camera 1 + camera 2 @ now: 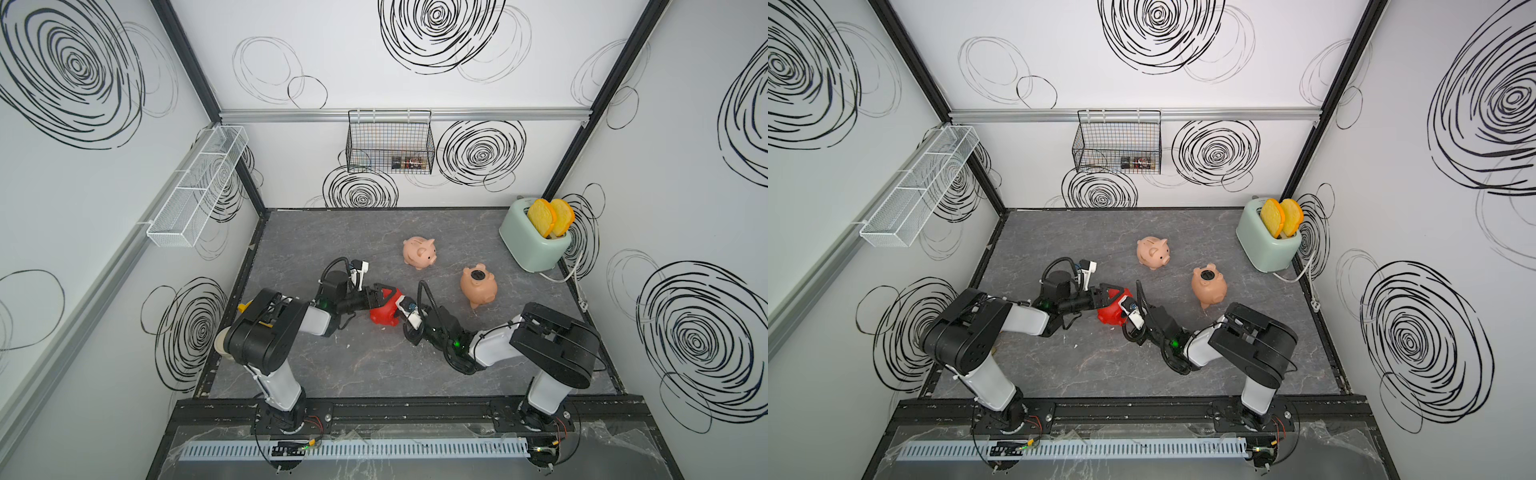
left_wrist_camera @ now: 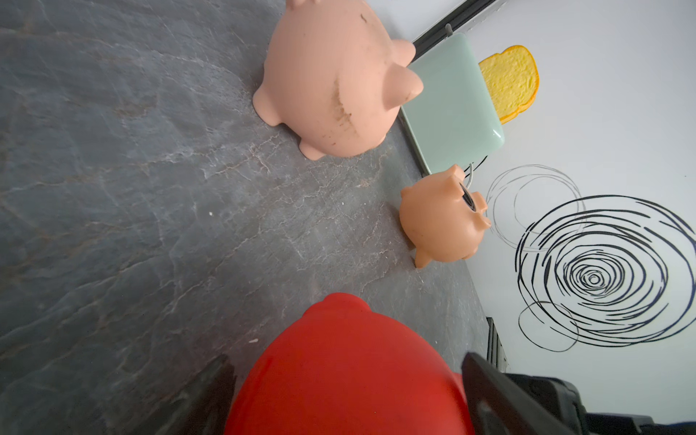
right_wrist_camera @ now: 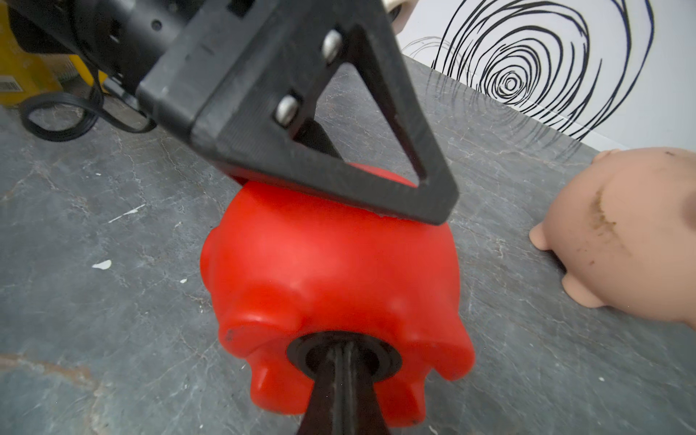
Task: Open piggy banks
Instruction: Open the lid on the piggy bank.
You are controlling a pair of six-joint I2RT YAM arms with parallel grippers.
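The red piggy bank lies on its side on the table, clamped between the left gripper's wide-set jaws. The right gripper, pinched shut, has its tips inside the pig's black belly plug.

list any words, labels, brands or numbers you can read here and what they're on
No text can be read.
Yellow object: barcode-like label, too blurred to read.
Small items in the black wire basket: labels too small to read.
Red piggy bank and toaster: no print shows.
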